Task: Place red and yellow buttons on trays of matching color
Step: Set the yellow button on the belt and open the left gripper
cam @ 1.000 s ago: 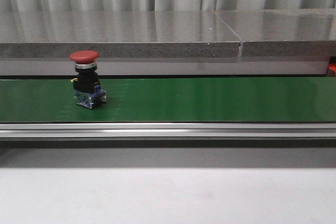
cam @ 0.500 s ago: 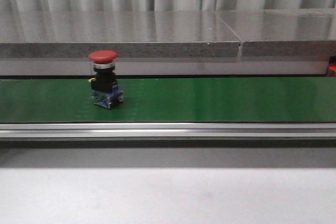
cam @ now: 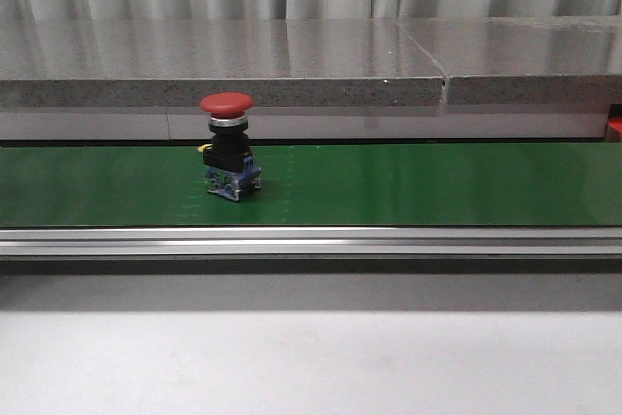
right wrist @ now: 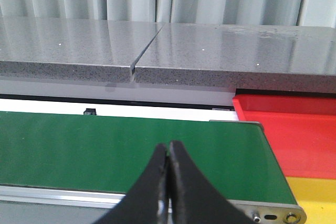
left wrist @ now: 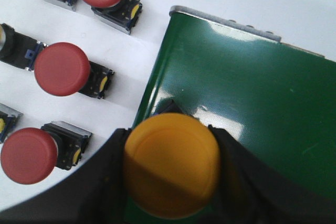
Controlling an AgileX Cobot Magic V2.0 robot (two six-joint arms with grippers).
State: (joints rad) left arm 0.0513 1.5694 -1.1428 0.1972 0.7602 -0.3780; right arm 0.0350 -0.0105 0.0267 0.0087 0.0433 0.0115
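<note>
Front view: red button (cam: 228,146) stands upright on green belt (cam: 408,182), left of belt's middle, red cap on top, black and blue body below.

Left wrist view: left gripper (left wrist: 170,174) clamped on yellow button (left wrist: 171,164), black fingers (left wrist: 113,174) touching both sides of cap, above belt's end. Three red buttons beside it on white table (left wrist: 131,56).

Right wrist view: right gripper (right wrist: 168,177) closed, fingers pressed together, holding nothing, above belt. Red tray (right wrist: 294,135) just past belt's end, yellow tray (right wrist: 317,198) beside it.

Workshop line | green conveyor belt (cam: 408,185) | sorting trays (right wrist: 294,129)
</note>
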